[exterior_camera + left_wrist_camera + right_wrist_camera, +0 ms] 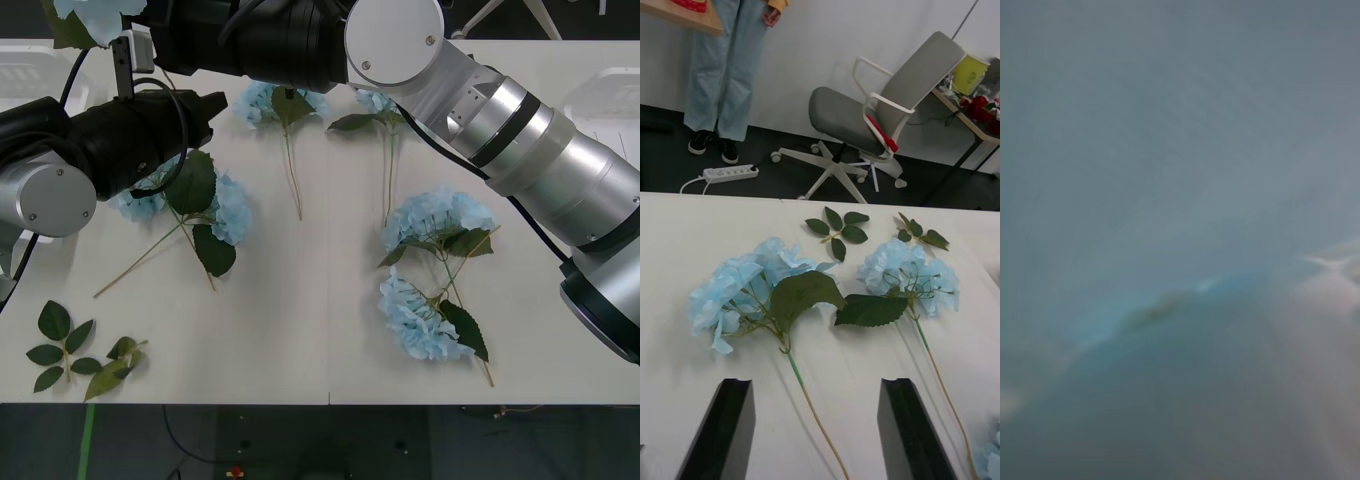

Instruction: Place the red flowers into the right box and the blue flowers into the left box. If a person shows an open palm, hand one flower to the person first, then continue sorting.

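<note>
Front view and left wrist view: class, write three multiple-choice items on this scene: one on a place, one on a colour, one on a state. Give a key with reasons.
1. Where do the loose green leaf sprigs in the front view lie on the white table?
A. near-left corner
B. far-right corner
C. centre

2. What colour are the fluffy artificial flower heads on the table?
A. red
B. pale blue
C. yellow

3. How is the left gripper?
A. shut on a stalk
B. shut on a leaf
C. open, holding nothing

Key: 1 A, the sprigs in the front view lie by the table's near edge on the robot's left. 2 B, every head is sky-blue. 3 C, its black fingers stand apart above the table.
</note>
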Controlling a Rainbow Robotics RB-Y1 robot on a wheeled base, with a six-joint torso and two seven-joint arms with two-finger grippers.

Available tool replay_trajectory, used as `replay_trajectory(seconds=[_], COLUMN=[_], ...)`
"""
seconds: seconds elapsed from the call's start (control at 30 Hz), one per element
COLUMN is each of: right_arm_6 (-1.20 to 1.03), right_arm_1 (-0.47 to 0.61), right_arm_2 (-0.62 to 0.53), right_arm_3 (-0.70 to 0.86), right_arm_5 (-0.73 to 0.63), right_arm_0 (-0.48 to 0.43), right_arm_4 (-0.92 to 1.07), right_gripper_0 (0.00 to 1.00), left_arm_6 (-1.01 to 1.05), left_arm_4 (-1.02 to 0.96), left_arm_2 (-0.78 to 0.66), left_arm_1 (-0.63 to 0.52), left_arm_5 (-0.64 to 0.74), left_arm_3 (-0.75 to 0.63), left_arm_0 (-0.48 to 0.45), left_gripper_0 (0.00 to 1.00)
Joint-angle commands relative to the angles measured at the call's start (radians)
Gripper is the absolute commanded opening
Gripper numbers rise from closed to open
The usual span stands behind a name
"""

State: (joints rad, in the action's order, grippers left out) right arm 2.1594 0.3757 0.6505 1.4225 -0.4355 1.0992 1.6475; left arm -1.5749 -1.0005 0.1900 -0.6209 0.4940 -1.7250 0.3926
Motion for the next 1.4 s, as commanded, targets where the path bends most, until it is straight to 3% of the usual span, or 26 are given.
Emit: replay_trajectory(seconds=[0.03, 0.33, 0.37, 0.43, 0.47, 0.57, 0.67, 0.93, 1.2, 1.4], right_arm_6=[-0.027, -0.029, -0.029, -0.030, -0.030, -0.032, -0.033, -0.036, -0.062, -0.159], right_arm_1=[-0.018, -0.015, -0.014, -0.014, -0.012, -0.009, -0.008, 0.009, 0.111, 0.229], right_arm_2=[0.006, 0.006, 0.006, 0.006, 0.006, 0.006, 0.006, 0.006, 0.006, 0.006], right_arm_3=[0.003, -0.001, -0.001, -0.002, -0.002, -0.001, -0.002, -0.001, -0.001, -0.001], right_arm_5=[-0.003, -0.003, -0.003, -0.003, -0.003, -0.003, -0.003, -0.003, -0.109, -0.247], right_arm_0=[0.057, 0.057, 0.057, 0.057, 0.057, 0.057, 0.057, 0.059, 0.079, 0.079], right_arm_4=[-0.008, -0.025, -0.028, -0.028, -0.031, -0.038, -0.040, -0.038, 0.106, 0.153], right_gripper_0=[0.00, 0.00, 0.05, 0.28, 0.47, 0.82, 1.00, 1.00, 1.00, 1.00], left_arm_6=[-0.065, -0.076, -0.077, -0.077, -0.077, -0.077, -0.073, -0.059, -0.048, -0.045], left_arm_4=[0.011, 0.028, 0.028, 0.030, 0.030, 0.025, -0.004, -0.213, -0.434, -0.449], left_arm_2=[0.020, 0.020, 0.020, 0.020, 0.020, 0.020, 0.016, -0.096, -0.337, -0.368], left_arm_1=[0.018, 0.018, 0.017, 0.015, 0.007, -0.026, -0.088, -0.284, -0.453, -0.563], left_arm_5=[-0.034, -0.046, -0.049, -0.060, -0.068, -0.092, -0.115, -0.095, 0.199, 0.324], left_arm_3=[-0.033, -0.033, -0.031, -0.033, -0.036, -0.048, -0.067, -0.070, 0.051, 0.232], left_arm_0=[0.037, 0.035, 0.032, 0.023, 0.015, -0.014, -0.055, -0.182, -0.255, -0.250], left_gripper_0=[0.00, 0.00, 0.00, 0.00, 0.00, 0.00, 0.00, 0.00, 0.00, 0.00])
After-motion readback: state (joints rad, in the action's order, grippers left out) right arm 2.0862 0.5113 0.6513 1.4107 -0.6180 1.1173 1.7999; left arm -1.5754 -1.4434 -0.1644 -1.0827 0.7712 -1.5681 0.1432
